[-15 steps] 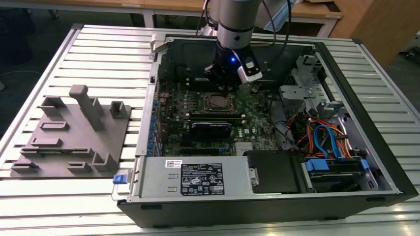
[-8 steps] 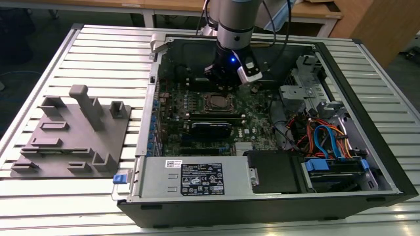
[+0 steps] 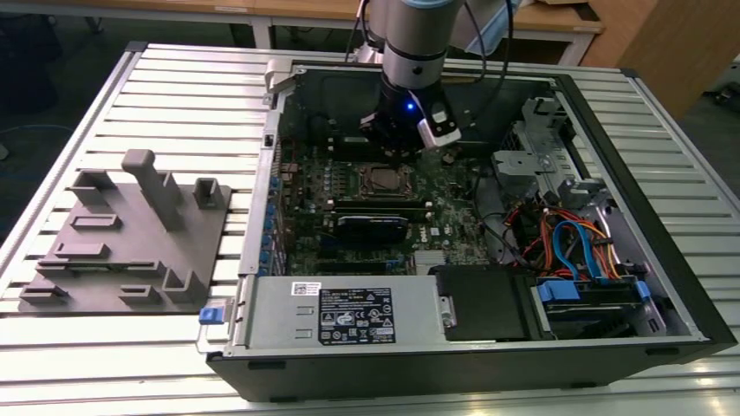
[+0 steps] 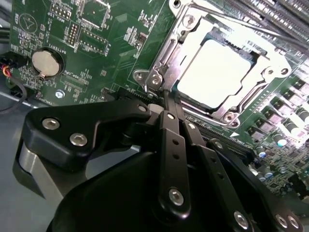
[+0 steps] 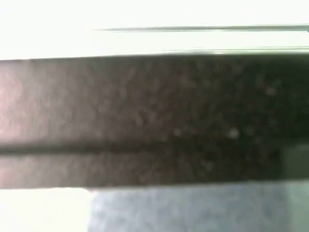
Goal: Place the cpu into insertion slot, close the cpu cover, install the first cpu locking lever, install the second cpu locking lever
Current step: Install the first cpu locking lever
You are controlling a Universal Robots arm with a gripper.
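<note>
Beside the cpu cover [image 4: 270,72] edge, the claw [image 4: 166,96] sits pinched narrow, cpu [image 4: 217,72] seated

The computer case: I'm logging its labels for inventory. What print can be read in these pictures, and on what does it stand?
White label on the power supply: black print, too small to read.
Green circuit board: white lettering near the coin battery, too blurred to quote.
cpu: top washed out by glare, nothing readable.
First wrist view: no text.
</note>
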